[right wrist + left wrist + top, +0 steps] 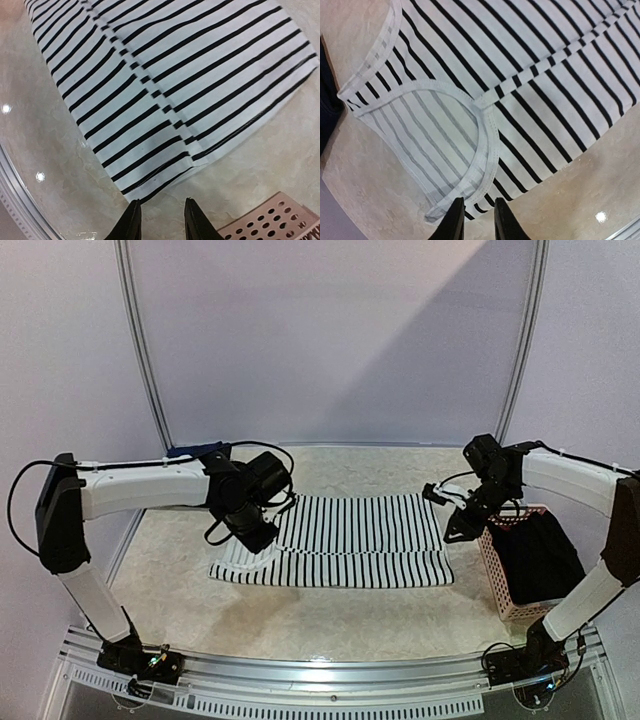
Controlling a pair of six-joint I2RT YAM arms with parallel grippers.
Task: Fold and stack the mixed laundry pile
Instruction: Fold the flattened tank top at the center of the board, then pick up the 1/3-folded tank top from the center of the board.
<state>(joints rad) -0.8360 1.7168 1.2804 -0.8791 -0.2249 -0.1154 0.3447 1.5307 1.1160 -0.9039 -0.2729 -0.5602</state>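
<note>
L hand (pixel 479 201): fingers a little apart, nothing btwn them, no grip. It hangs over the near-L corner of the striped tank top (pixel 350 540), at the strap/armhole end. In L wrist view the white-bound armhole loop curves just ahead of the fingertips, w/ the strap tip almost under them. Can't tell if the tips touch cloth.

R hand (pixel 162 201): fingers also parted, nothing held. It sits off the top's R end, and the near-R hem corner lies just ahead of the fingertips w/ bare surface (pixel 330 620) showing under the tips. Looks apart from the cloth, not on it.

The tank top lies flat & spread wide across mid surface, btwn the two hands, w/ stripes running near-to-far in the top view. A lengthwise line crosses it, seam or fold edge, can't tell which.

Pink basket (pixel 497 575) stands on the surface just R of the R hand, at the R edge, w/ a black garment (pixel 535 555) heaped inside it and rising over the rim. In R wrist view its holed corner is right beside the R finger.

Navy piece (pixel 195 451): far-L, behind the L arm, mostly hidden. In L wrist view dark cloth shows at the L edge, just beside the top's strap end.
</note>
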